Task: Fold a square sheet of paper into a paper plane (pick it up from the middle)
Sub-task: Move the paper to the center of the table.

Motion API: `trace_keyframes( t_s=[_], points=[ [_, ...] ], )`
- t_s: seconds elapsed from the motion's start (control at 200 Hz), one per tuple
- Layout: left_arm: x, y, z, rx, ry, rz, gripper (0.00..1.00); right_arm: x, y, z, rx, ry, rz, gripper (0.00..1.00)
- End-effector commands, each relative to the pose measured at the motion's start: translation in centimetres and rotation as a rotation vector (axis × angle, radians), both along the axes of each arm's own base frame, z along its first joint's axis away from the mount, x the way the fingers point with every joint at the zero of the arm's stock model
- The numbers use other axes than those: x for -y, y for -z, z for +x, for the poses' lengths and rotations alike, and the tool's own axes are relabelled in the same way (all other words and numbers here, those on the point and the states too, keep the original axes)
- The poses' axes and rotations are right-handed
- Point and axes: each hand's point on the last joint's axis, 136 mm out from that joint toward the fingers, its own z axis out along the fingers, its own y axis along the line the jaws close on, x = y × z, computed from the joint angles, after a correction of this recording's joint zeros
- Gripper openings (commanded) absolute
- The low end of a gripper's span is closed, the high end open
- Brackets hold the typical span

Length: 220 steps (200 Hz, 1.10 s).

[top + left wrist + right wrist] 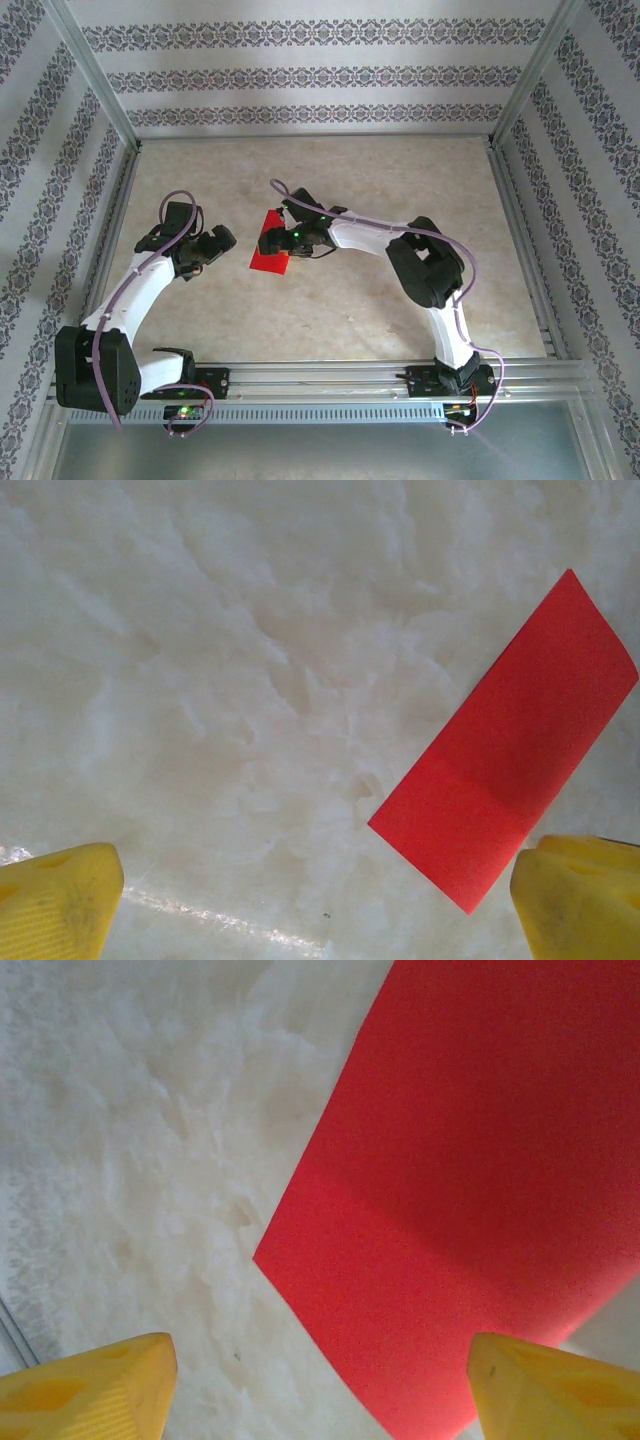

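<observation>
Red paper point(470, 1160), far end beyond right wrist view's edge

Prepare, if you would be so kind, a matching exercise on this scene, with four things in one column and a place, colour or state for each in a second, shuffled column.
Column one:
1. left gripper
2. right gripper
3. red paper
4. table

Column two:
a. pale and marbled
b. a long rectangle lying flat
c. open, over mostly bare table beside the paper
d. open, directly above the paper

Right pairs: 1-c, 2-d, 3-b, 4-a.
</observation>
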Motion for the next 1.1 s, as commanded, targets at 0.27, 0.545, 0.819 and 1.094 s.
trace_keyframes(
  t_s=[0.27, 0.545, 0.819, 1.094],
  points=[
    [1.5, 0.0, 1.4, 0.043, 0.060, -0.086, 1.00, 3.1, 3.4, -2.2, -0.097, -0.085, -0.188, 0.76],
    [5.1, 0.1, 2.0, 0.055, 0.211, -0.232, 1.00, 11.6, 4.1, -6.9, -0.111, -0.329, -0.349, 0.76],
    [9.2, 0.1, 2.3, 0.043, 0.319, -0.301, 1.00, 12.4, -0.2, -5.1, -0.016, -0.273, -0.275, 0.76],
    [14.0, 0.6, 1.9, 0.036, 0.320, -0.370, 1.00, 13.3, -3.9, -1.0, 0.034, 0.221, -0.102, 0.68]
  ],
)
